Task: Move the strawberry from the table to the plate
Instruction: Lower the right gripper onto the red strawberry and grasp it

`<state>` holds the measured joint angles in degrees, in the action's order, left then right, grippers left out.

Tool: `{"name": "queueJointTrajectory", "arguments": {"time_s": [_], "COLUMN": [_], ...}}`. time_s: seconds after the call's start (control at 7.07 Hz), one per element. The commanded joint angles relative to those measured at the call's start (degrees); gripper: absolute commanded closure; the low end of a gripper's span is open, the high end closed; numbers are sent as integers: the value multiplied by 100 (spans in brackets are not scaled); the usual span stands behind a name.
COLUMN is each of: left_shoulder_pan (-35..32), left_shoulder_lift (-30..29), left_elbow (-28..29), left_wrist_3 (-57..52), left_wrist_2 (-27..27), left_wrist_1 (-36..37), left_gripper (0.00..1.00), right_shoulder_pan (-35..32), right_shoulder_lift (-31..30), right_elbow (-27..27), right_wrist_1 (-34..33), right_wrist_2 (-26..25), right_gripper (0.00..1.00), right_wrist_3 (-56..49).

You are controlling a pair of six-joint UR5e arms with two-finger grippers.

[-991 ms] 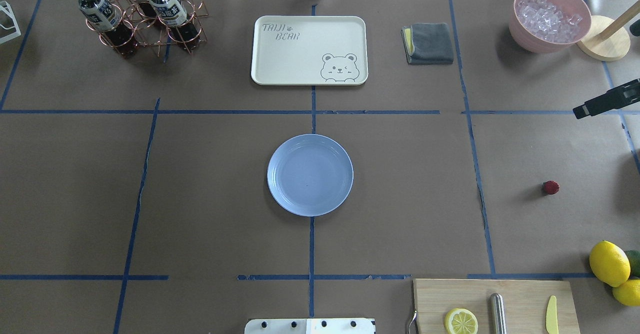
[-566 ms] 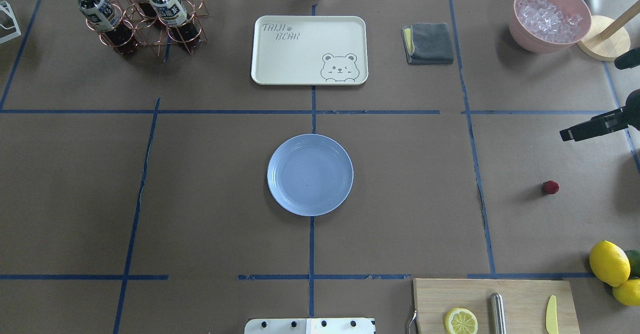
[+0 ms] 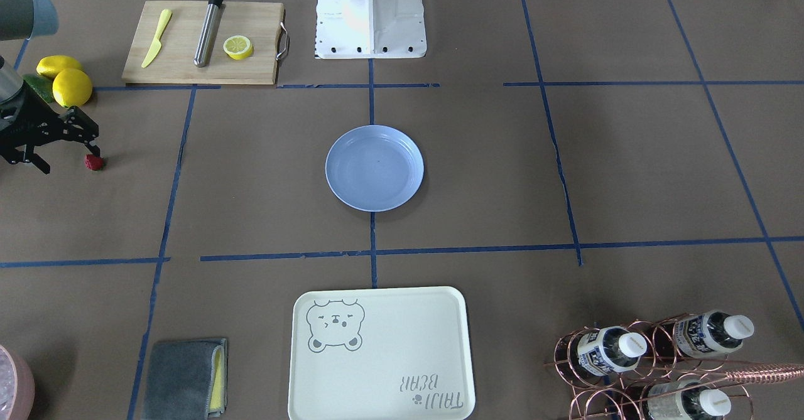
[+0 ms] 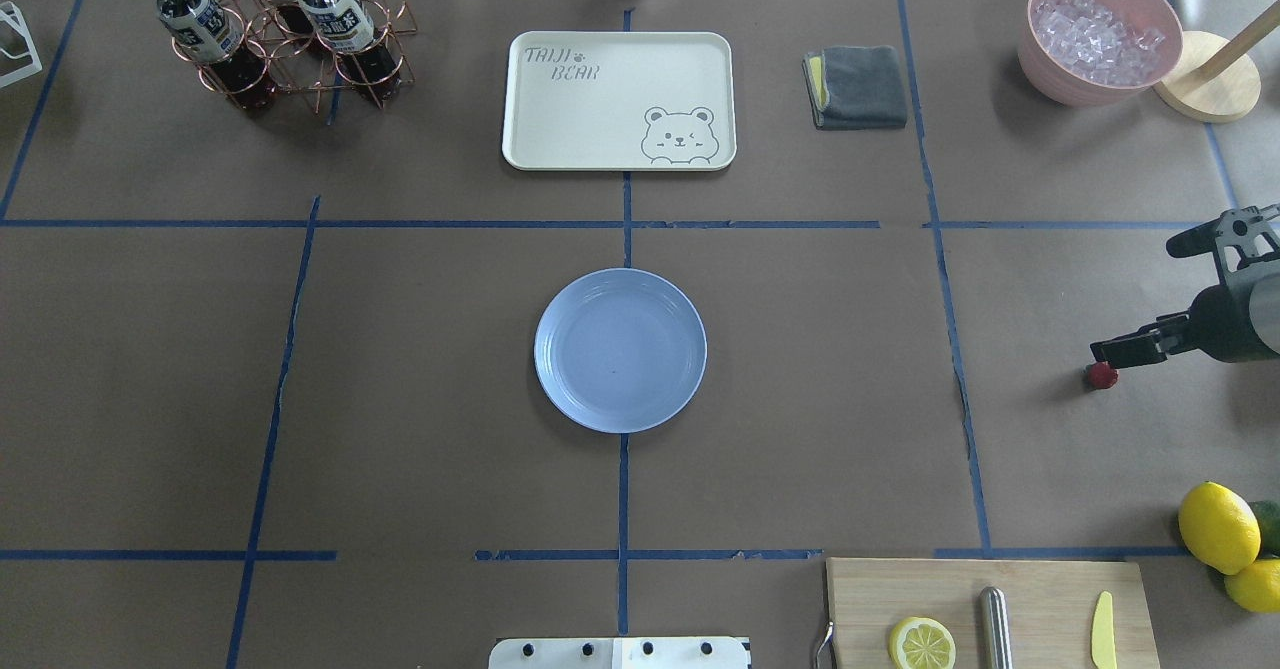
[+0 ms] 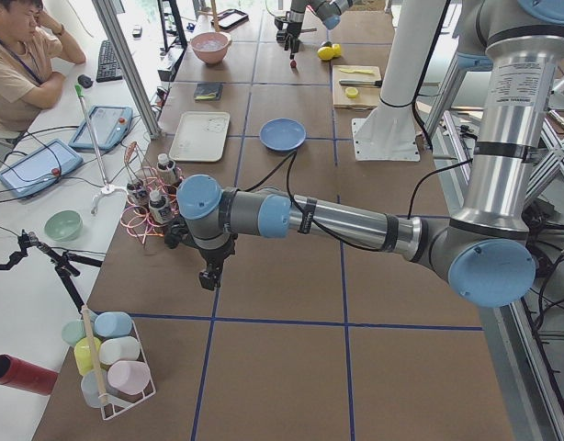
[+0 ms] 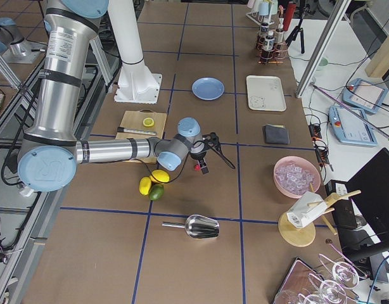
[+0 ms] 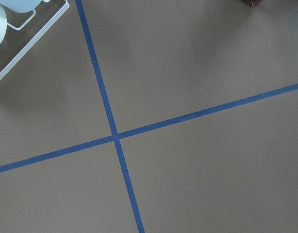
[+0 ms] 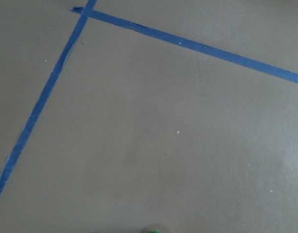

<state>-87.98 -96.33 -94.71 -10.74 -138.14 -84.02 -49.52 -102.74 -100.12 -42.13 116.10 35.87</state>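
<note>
While the right gripper hangs spread wide, one fingertip just at twelve o'clock of the tiny dark red strawberry lying on the brown paper-covered table well out at three o'clock from the round light blue plastic plate, I call this the approach, nothing grasped yet. Next I'd shift the jaws toward six o'clock to straddle the berry, lower, and close gently. Yellow lemons sit at its five o'clock, near but apart; nothing lies between berry and plate; whether the left gripper is spread or pressed I cannot tell.
</note>
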Motion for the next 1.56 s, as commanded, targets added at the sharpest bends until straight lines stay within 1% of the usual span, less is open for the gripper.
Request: {"name": "queueJointTrajectory", "arguments": {"time_s": [0.0, 0.14, 0.28, 0.42, 0.57, 0.71, 0.85, 1.13, 1.27, 1.42], "left_shoulder_pan": [1, 1, 1, 1, 1, 1, 1, -8, -8, -8], "left_shoulder_lift": [9, 9, 26, 44, 53, 61, 61, 61, 61, 61], "left_elbow": [14, 22, 23, 14, 14, 22, 23, 5, 5, 5], "left_wrist_3": [-7, -7, -7, -7, -7, -7, -7, -7, -7, -7], "left_wrist_2": [-20, -20, -29, -29, -29, -29, -29, -29, -29, -29], "left_wrist_1": [-9, -1, -1, -1, -1, -1, -1, -1, -1, -1], "left_gripper": [0, 0, 0, 0, 0, 0, 0, 0, 0, 0], "right_shoulder_pan": [188, 232, 259, 294, 346, 408, 417, 400, 417, 417], "right_shoulder_lift": [-18, -9, -1, 8, 17, 26, 17, 26, 61, 557], "right_elbow": [89, 89, 89, 98, 98, 98, 98, -172, -496, -1108], "right_wrist_1": [109, 109, 109, 100, 100, 100, 100, 30, -188, -1487], "right_wrist_2": [-17, -26, -35, -44, -70, -96, -97, -79, -53, -70], "right_gripper": [15, 21, 22, 28, 47, 78, 100, 100, 100, 100], "right_wrist_3": [8, 16, 17, 17, 17, 8, 8, 8, 16, 60]}}
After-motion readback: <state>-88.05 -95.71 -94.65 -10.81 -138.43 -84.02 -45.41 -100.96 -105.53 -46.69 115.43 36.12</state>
